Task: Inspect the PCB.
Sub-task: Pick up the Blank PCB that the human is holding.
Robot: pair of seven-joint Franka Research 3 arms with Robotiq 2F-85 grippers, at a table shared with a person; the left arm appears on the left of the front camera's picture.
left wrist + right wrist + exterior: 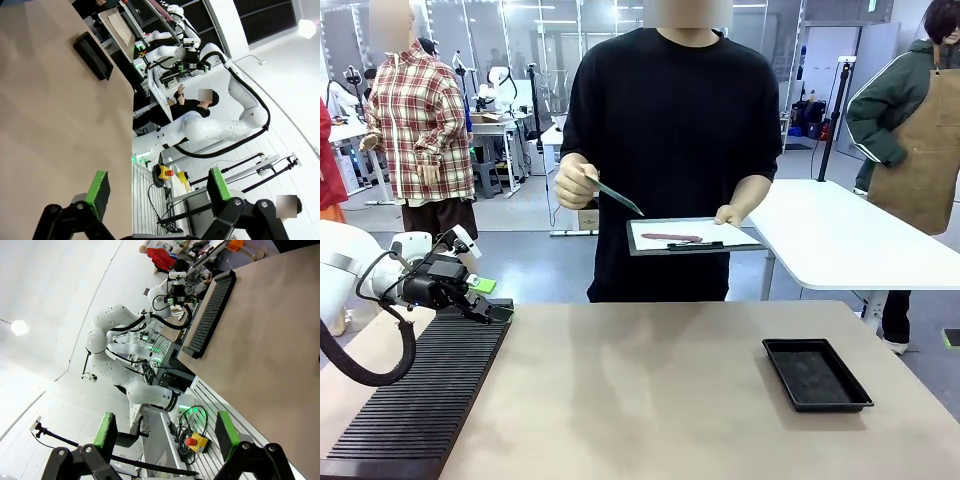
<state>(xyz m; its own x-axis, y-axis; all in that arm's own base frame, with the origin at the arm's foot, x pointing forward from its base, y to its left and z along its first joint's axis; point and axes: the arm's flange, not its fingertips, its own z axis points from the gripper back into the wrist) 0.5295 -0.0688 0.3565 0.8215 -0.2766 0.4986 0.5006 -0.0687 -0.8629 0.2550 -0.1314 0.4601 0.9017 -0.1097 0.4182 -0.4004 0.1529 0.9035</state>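
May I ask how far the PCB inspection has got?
Done: the PCB is off the table, in the person's hand. In hand: the person holds it beside a clipboard. Left: perhaps a handover; the left tool and right tool stand open, empty.

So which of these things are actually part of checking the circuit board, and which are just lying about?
In the job: PCB, held up in the person's hand; clipboard in their other hand, probably for notes.
Lying about: black tray on the table; black ribbed rack; left pincer, open, at the rack's far end.
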